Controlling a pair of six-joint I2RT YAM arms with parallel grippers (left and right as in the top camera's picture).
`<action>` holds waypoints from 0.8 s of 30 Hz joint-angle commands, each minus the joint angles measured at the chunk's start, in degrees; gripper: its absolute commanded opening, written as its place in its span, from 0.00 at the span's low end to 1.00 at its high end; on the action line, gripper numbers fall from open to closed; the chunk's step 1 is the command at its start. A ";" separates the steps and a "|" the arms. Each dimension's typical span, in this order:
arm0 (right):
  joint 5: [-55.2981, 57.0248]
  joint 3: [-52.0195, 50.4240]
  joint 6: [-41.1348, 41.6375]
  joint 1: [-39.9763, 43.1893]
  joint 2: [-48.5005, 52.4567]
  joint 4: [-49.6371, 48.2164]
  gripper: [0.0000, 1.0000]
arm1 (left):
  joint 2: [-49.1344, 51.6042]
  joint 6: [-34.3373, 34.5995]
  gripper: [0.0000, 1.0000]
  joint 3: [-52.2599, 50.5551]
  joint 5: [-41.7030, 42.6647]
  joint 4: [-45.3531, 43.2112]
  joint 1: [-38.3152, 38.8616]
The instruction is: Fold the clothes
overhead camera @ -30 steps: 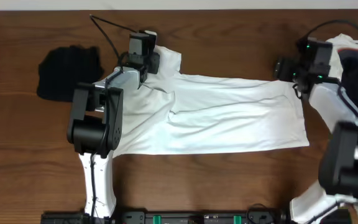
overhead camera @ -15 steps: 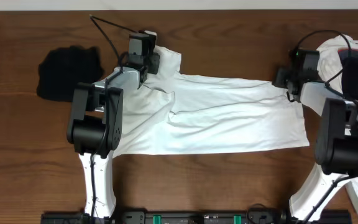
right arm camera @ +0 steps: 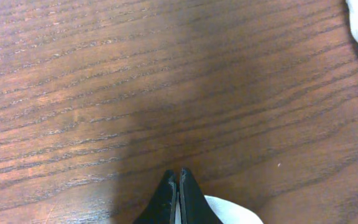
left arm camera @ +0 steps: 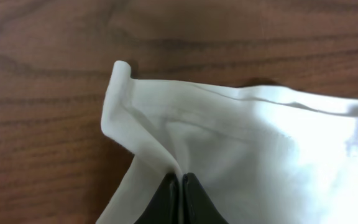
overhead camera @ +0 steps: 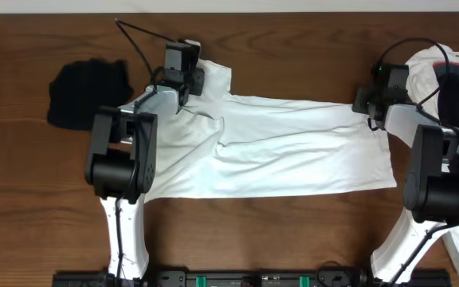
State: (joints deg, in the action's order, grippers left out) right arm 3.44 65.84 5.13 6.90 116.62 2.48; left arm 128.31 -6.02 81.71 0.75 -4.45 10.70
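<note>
The white T-shirt (overhead camera: 293,151) of the clothes lies spread flat across the middle of the table, its plain side up. My left gripper (overhead camera: 186,84) is at its far left sleeve corner. In the left wrist view that gripper (left arm camera: 180,178) is shut on a pinched fold of the white fabric (left arm camera: 241,137). My right gripper (overhead camera: 368,106) sits at the shirt's far right corner. In the right wrist view the right gripper (right arm camera: 179,175) is shut with a sliver of white cloth (right arm camera: 229,211) between the jaws.
A black garment (overhead camera: 86,92) lies bunched on the wood left of the shirt. A pile of white and dark clothes (overhead camera: 453,72) sits at the right edge, behind my right arm. Bare wood table (overhead camera: 293,48) runs along the far side.
The right arm came down onto the shirt's far right corner and its jaws closed on the cloth. The left gripper kept its hold and did not move.
</note>
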 commanded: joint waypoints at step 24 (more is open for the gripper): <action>-7.34 1.07 -0.92 0.55 -26.82 34.84 0.01 | -28.59 1.09 0.06 -2.29 -1.44 31.56 -2.27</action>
State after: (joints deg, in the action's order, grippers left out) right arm -3.38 66.48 4.71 6.90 92.29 35.29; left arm 102.00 -5.76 79.18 0.16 22.96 8.69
